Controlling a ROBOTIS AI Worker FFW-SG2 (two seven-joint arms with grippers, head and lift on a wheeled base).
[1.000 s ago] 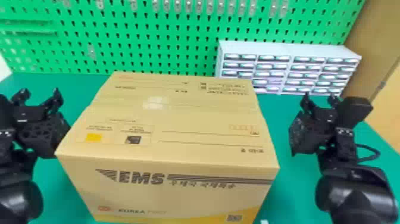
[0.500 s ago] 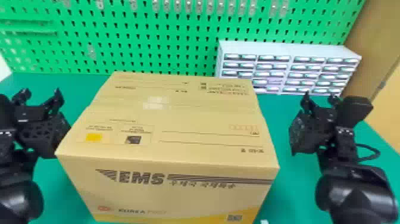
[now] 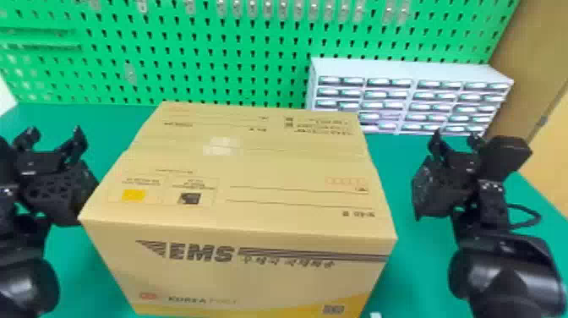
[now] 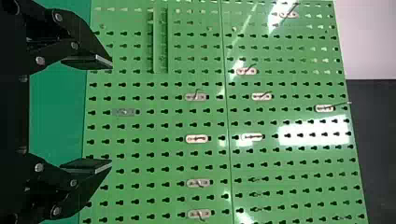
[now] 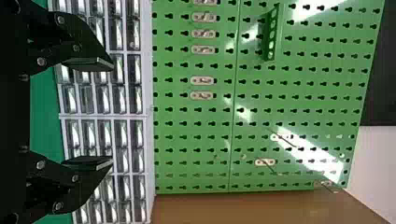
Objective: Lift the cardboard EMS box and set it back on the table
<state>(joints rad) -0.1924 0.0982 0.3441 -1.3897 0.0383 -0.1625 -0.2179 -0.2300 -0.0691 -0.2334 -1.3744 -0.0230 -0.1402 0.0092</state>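
Centrally, the cardboard EMS box (image 3: pixel 236 177) sits on the green table (image 3: pixel 397 169), between both arms. Left of it, the left gripper (image 3: pixel 53 141) has its fingers spread; right of it, apart from the box, the right gripper (image 3: pixel 456 141) is likewise spread. Behind stand a drawer cabinet (image 3: pixel 405 69) and a green pegboard (image 3: pixel 236 67).

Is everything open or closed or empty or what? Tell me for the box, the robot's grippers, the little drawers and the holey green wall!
Cardboard EMS box: closed on top, held by neither gripper.
Left gripper: open, empty.
Right gripper: open, empty.
Small-drawer cabinet: upright, its drawers look shut.
Green pegboard: upright, with hooks fitted on it.
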